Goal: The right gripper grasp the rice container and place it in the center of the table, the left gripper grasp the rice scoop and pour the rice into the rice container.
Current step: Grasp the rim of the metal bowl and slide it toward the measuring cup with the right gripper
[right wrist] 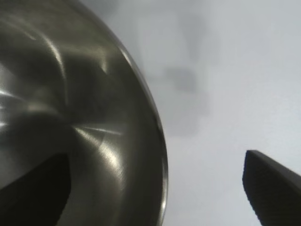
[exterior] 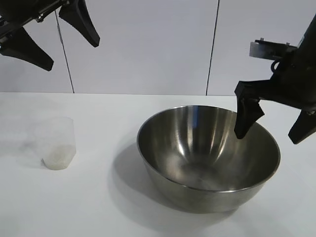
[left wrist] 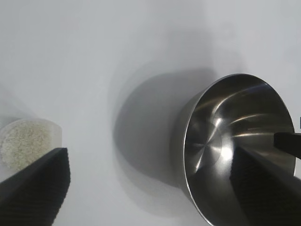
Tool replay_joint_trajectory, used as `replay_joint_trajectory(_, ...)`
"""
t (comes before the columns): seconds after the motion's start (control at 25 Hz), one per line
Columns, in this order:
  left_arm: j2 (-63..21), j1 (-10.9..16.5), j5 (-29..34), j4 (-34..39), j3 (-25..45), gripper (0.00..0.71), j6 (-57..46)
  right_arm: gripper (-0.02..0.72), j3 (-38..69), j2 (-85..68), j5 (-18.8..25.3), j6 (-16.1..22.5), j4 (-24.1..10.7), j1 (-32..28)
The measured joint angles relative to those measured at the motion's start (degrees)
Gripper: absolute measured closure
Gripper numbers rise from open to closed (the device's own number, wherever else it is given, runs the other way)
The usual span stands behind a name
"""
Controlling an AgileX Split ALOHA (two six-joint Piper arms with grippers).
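Observation:
The steel rice container [exterior: 197, 163] rests on the white table [exterior: 98, 207], right of the middle. My right gripper [exterior: 272, 134] is open and straddles its right rim: one finger [exterior: 246, 119] hangs inside the bowl, the other outside. In the right wrist view the rim [right wrist: 162, 179] lies between the fingers of my right gripper [right wrist: 155, 188]. The clear rice scoop [exterior: 58, 143] stands upright at the left with rice [exterior: 59, 158] in its bottom. My left gripper [exterior: 73, 55] is open and empty, high above the scoop. In the left wrist view my left gripper [left wrist: 150, 188] looks down on the scoop's rice [left wrist: 23, 143] and the bowl [left wrist: 221, 141].
A pale panelled wall [exterior: 148, 44] stands behind the table's far edge. Bare tabletop lies between the scoop and the bowl [exterior: 106, 148].

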Motion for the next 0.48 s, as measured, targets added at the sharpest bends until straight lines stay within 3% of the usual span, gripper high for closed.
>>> replay_joint_trajectory(0.36, 0.0, 0.0, 0.0, 0.0, 0.0, 0.045, 0.0, 0.062, 0.6, 6.2, -4.2, -0.5, 3.1, 0.0)
replay_joint_trajectory(0.48, 0.0, 0.0, 0.0, 0.0, 0.0, 0.045, 0.0, 0.195, 0.6, 6.7, -4.4, -0.9, 4.0, 0.0)
